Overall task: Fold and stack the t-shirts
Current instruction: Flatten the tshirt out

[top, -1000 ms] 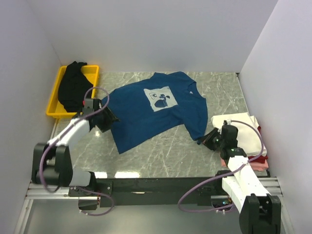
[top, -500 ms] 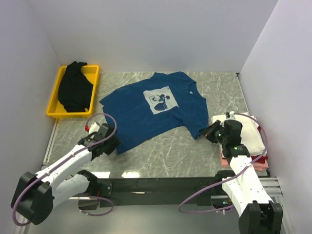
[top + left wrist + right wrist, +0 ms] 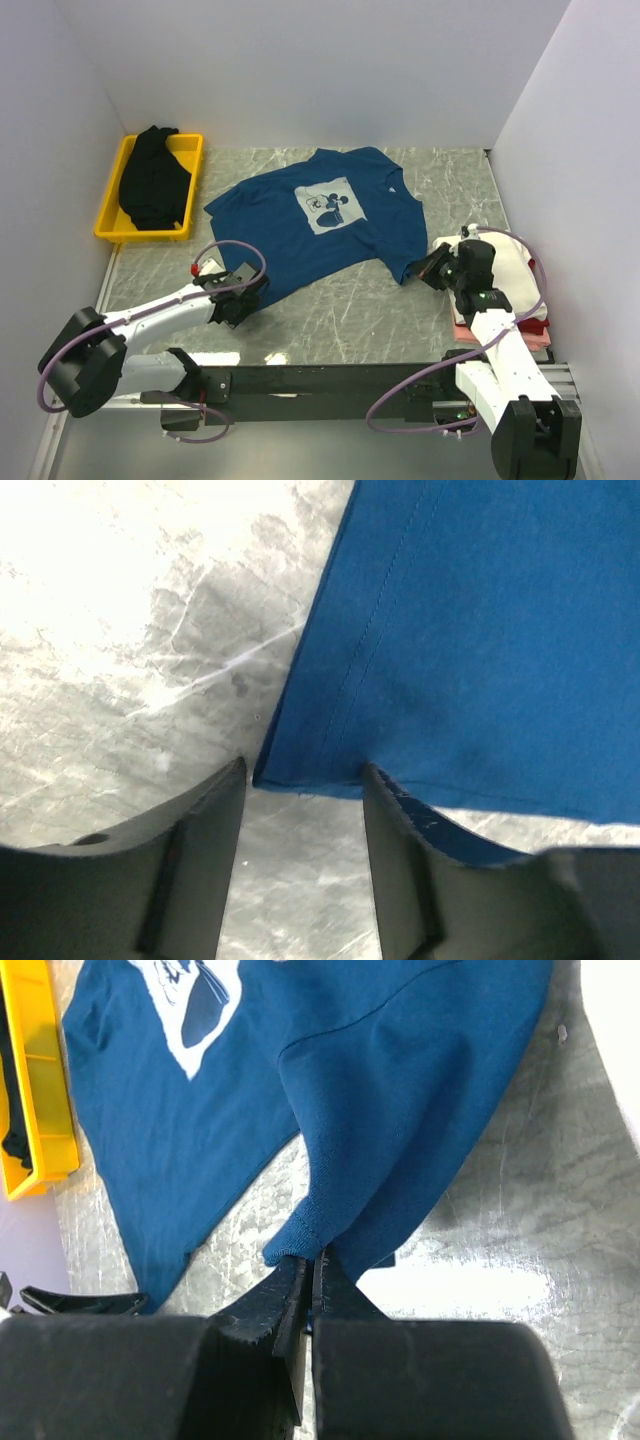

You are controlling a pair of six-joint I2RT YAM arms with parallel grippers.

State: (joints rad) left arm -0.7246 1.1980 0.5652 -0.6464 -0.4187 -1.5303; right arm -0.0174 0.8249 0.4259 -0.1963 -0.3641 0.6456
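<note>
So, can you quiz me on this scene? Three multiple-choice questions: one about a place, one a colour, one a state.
1. Where is the black t-shirt? A in the yellow tray; B on a chair; C on the floor.
2. What colour is the spread-out t-shirt? A red; B dark blue; C green.
3. The right gripper is: A wide open; B holding the tray; C shut on the spread-out t-shirt.
Answers: 1 A: it lies heaped in the tray. 2 B: blue in every view. 3 C: its jaws pinch blue fabric in the wrist view.
</note>
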